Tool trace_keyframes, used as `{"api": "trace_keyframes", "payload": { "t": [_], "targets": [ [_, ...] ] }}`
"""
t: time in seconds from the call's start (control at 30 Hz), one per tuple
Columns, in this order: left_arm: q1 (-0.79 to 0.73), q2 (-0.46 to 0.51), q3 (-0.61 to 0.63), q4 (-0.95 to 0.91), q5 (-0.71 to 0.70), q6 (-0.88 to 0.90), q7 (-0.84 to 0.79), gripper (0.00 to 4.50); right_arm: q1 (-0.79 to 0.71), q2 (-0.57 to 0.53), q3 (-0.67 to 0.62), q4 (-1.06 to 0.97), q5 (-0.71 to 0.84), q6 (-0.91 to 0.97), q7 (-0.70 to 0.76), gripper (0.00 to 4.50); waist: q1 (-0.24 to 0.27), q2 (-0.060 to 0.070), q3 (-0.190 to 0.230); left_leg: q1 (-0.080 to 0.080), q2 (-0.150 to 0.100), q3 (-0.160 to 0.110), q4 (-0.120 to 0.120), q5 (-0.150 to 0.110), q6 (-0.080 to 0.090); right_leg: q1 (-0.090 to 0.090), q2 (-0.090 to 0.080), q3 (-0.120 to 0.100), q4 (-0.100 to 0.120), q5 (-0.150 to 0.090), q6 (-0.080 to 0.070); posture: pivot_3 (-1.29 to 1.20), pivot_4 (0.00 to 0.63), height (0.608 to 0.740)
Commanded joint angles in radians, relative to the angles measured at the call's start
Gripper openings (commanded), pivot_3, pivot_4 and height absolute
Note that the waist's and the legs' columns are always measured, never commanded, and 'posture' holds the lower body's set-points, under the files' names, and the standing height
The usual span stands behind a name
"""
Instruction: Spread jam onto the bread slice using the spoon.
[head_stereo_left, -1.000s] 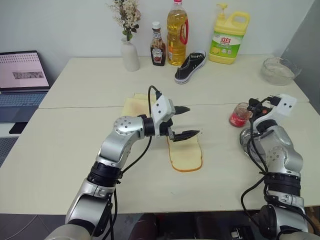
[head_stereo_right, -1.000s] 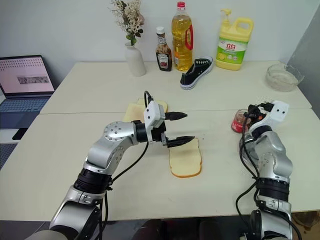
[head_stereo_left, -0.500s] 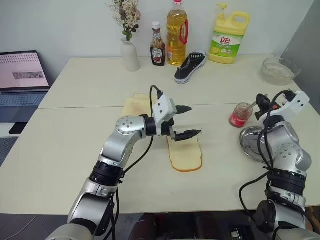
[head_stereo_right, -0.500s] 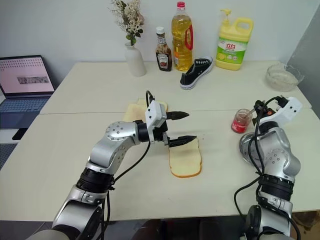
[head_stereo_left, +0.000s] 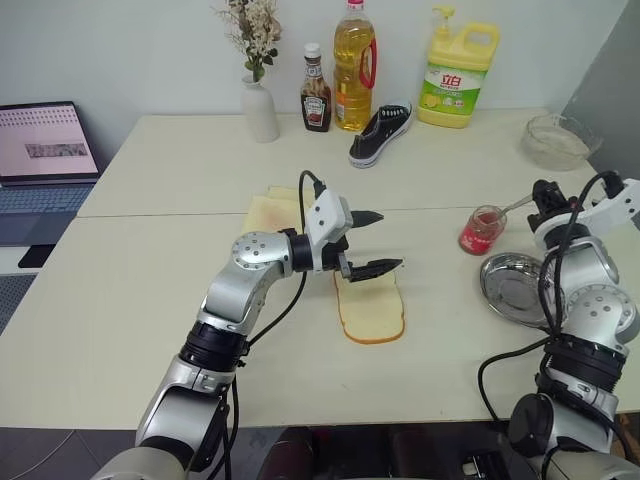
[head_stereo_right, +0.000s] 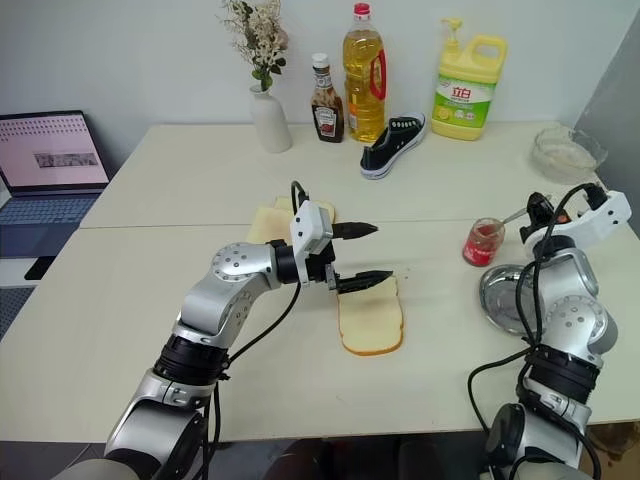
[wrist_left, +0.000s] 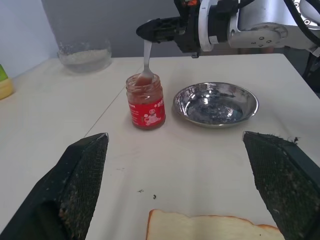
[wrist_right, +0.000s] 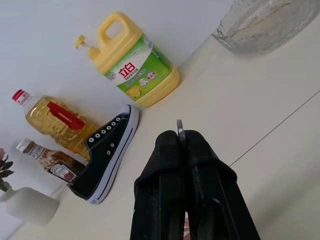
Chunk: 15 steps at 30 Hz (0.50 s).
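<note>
The bread slice (head_stereo_left: 372, 310) lies flat on the table, pale with a golden crust. My left gripper (head_stereo_left: 386, 240) hangs open just above its far end, pointing right, with nothing between its fingers. Red jam fills a small glass jar (head_stereo_left: 481, 230) to the right; the jar (wrist_left: 146, 102) also shows in the left wrist view. The spoon (wrist_left: 146, 60) stands with its bowl in the jar mouth. My right gripper (head_stereo_left: 543, 195) is shut on the spoon's thin handle (wrist_right: 180, 129), just right of the jar.
A round steel dish (head_stereo_left: 515, 285) sits beside the jar, near my right arm. Two tanner slices (head_stereo_left: 275, 208) lie behind the left gripper. A shoe (head_stereo_left: 382, 132), sauce bottle (head_stereo_left: 316, 102), oil bottle (head_stereo_left: 354, 65), detergent jug (head_stereo_left: 456, 80), vase (head_stereo_left: 260, 110) and glass bowl (head_stereo_left: 555, 140) stand further back.
My right arm has swung right and a little up, rolling its wrist, still holding the spoon. The steel dish now shows from under it. The left arm has stayed put.
</note>
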Motion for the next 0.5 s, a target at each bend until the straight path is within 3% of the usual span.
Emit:
{"api": "trace_keyframes", "payload": {
  "t": [0.03,0.5],
  "targets": [
    [-0.023,-0.003,0.005,-0.016,-0.009,-0.02,-0.007,4.5,-0.011,-0.014,-0.03,-0.066,0.047,-0.006,-0.019,0.03,0.0,0.0,0.0,0.0,0.0,0.0,0.0,0.0,0.0,0.0,0.0,0.0,0.0,0.0,0.0,0.0,0.15,0.74],
    [-0.035,-0.001,0.006,-0.008,-0.009,-0.02,-0.024,4.5,-0.009,-0.012,-0.045,-0.118,0.126,-0.024,-0.093,0.03,0.0,0.0,0.0,0.0,0.0,0.0,0.0,0.0,0.0,0.0,0.0,0.0,0.0,0.0,0.0,0.0,0.15,0.74]
  ]
}}
